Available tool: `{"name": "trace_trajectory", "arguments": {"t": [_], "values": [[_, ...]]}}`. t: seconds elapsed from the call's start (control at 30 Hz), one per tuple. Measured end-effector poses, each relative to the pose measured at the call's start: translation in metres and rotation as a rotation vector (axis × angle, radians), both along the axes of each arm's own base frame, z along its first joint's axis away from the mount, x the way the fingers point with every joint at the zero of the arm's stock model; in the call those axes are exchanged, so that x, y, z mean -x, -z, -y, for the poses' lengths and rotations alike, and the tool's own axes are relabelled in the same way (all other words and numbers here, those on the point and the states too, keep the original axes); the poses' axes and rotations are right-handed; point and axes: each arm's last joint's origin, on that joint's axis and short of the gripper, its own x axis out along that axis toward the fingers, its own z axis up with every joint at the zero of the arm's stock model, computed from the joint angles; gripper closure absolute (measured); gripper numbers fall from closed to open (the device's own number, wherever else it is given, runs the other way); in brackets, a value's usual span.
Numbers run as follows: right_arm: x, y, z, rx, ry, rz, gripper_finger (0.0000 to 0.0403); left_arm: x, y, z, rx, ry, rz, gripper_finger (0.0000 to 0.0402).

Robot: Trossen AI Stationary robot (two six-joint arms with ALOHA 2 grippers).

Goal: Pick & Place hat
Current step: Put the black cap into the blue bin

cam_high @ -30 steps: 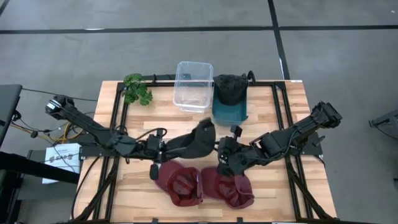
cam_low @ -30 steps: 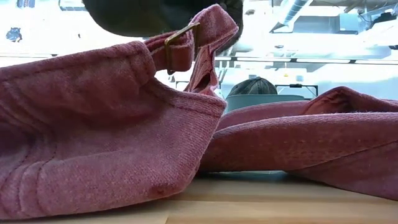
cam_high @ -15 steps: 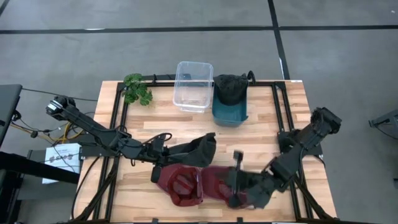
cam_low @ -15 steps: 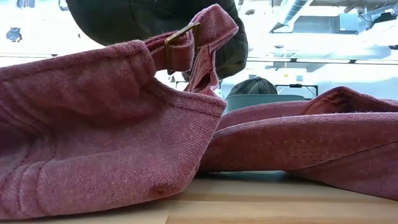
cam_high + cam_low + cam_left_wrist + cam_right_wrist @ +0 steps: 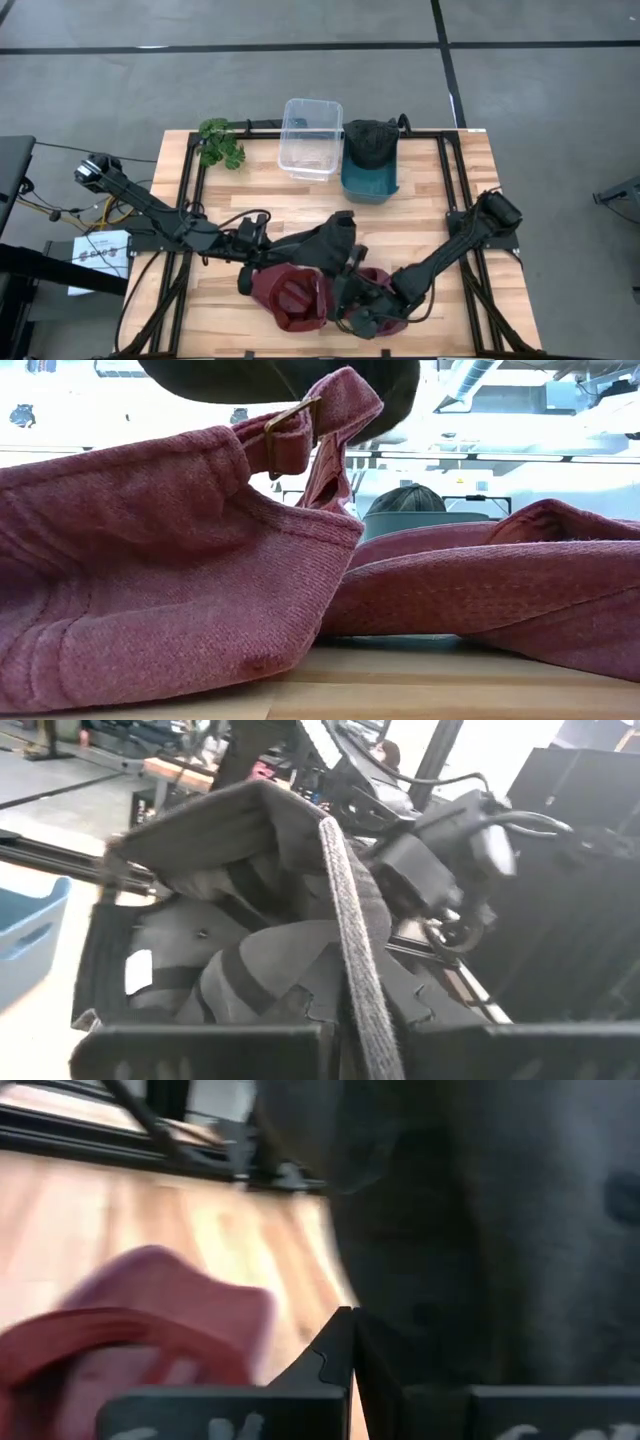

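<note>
A dark grey hat [image 5: 322,240] hangs above the table's middle, with my left gripper [image 5: 268,240] shut on its left end. Under it, two red hats [image 5: 290,297] [image 5: 380,300] lie side by side on the wood near the front edge. The left one's strap with a brass buckle [image 5: 290,418] stands up. My right gripper [image 5: 348,292] is shut with nothing between its fingers. It is held well above the red hats, under the dark hat's right end [image 5: 470,1210]. Another dark hat [image 5: 368,143] rests in a blue bin [image 5: 372,182]. My left gripper pinches the dark hat's rim band [image 5: 352,985] between its two fingers, coming in level from the table's left. The hat is lifted clear and reaches out beyond the fingers over the red hats. My right gripper's shut tips [image 5: 345,1330] stand close before the dark hat; whether they touch it I cannot tell.
A clear plastic box [image 5: 312,140] stands at the back beside the blue bin, and a green plant [image 5: 220,143] lies at the back left. Black frame rails [image 5: 448,170] run along the table's sides.
My right gripper has dropped from the table's middle toward the near edge, then swung left over the red hats, ending under the dark hat's right end. The dark hat has stayed lifted in my left gripper and shifted slightly.
</note>
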Motion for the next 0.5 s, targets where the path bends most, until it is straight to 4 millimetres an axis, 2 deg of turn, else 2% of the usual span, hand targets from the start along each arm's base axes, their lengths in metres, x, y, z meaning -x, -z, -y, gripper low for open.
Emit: {"name": "trace_trajectory", "arguments": {"t": [0.1,0.33,0.43,0.5], "values": [[0.006,-0.007,0.005,0.077,0.073,0.019,0.0403,0.004,0.0,0.007,0.0,0.034,0.0,0.0378],[0.017,-0.043,0.023,0.131,0.158,0.08,0.0403,0.011,0.0,0.018,0.0,0.108,0.003,0.0378],[0.016,-0.058,0.034,0.1,0.105,0.064,0.0403,0.012,0.0,0.02,0.0,0.145,0.003,0.0378],[0.012,-0.064,0.039,0.031,-0.025,0.022,0.0403,0.013,0.0,0.022,-0.002,0.192,-0.002,0.0378]]}}
